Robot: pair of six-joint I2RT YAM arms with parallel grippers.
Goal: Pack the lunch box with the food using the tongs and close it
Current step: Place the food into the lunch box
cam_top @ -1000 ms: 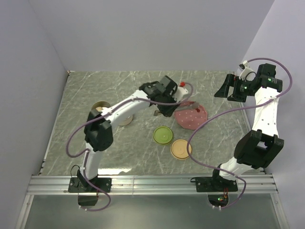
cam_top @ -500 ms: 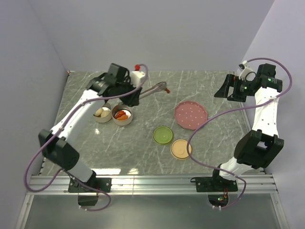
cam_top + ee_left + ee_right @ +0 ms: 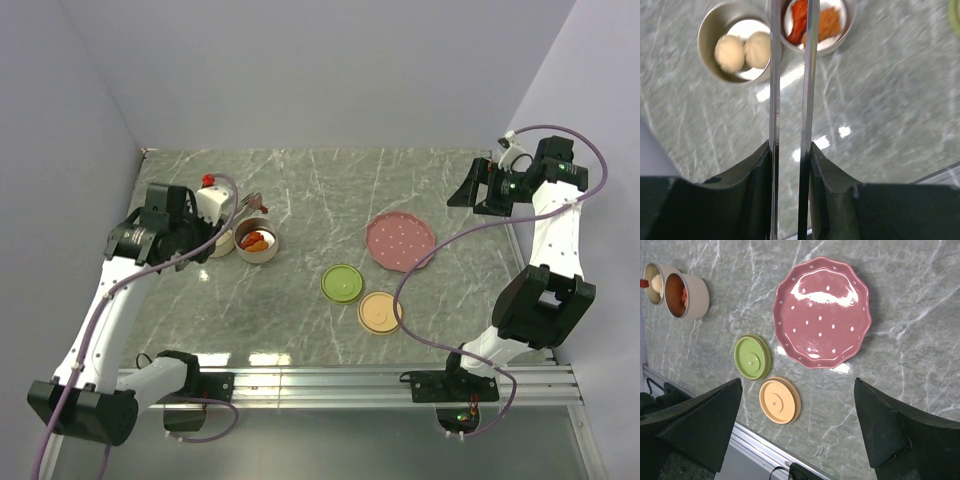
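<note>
**Left arm.** The left pincer [image 3: 790, 146] is clenched on the tongs [image 3: 809, 75]. It grips both thin arms together, so a squeeze would likely close the tips, which reach over two round tins at the far left of the bench [image 3: 300, 180].

**Food.** The left tin [image 3: 707, 30] holds the beige balls [image 3: 757, 49] and the right tin [image 3: 842, 42] the red-orange chunks [image 3: 827, 22]. The pink dotted plate [image 3: 822, 312] lies bare, so packing appears done.

**Lids.** The green lid [image 3: 752, 357] and orange lid [image 3: 780, 400] lie nearer, not yet fitted.

**Right arm.** The right pincer [image 3: 796, 382] is released, jaws wide, at the far right, out of the way.
</note>
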